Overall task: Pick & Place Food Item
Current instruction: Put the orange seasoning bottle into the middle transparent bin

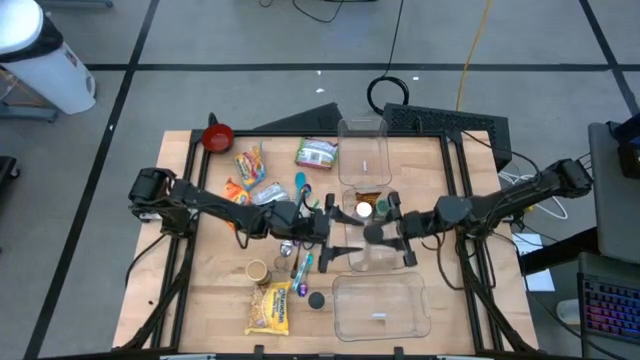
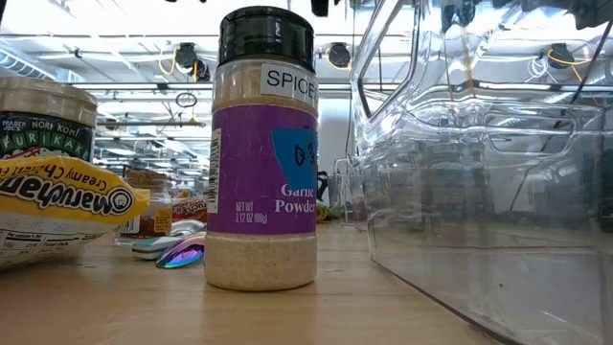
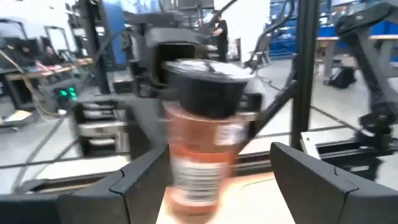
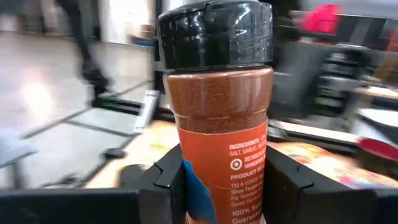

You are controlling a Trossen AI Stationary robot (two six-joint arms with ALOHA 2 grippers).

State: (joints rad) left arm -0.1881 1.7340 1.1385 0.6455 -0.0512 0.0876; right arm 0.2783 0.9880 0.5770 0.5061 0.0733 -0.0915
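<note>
Right hand (image 4: 224, 180): pinching a spice jar (image 4: 217, 106) between its two fingers (image 4: 171, 177), pads on the labelled body below the black cap (image 4: 214, 34); over the middle of the bench (image 1: 210, 290).
Spice jar: upright in the right hand, filled with reddish-brown powder, orange label; in the overhead view seen as a dark round top (image 1: 363, 210) just ahead of the right hand (image 1: 385, 222).
Left hand (image 3: 208, 180): fingers (image 3: 134, 183) spread, one to each side of the same jar (image 3: 202, 130), not visibly touching it; facing the right hand from the opposite side (image 1: 322, 222).
Step, as a guess: either a pass from one hand to the other or a lift by the right alone; cannot tell which.
Handling: likely light, rigid plastic or glass, smooth and a little slippery; tall and narrow, so prone to swing if pinched low.
Where to hold: flat sides of the body near mid-height, below the cap; cap likely a poorer hold, since it could turn or pop.
Beside the hands: clear bins, one beyond (image 1: 362, 150) and one on the near side (image 1: 380, 305); snack packets (image 1: 250, 170) out past the left hand.
Bench-level view: a different jar, garlic powder (image 2: 263, 153), standing upright next to a clear bin (image 2: 488, 172), touched by neither hand.
</note>
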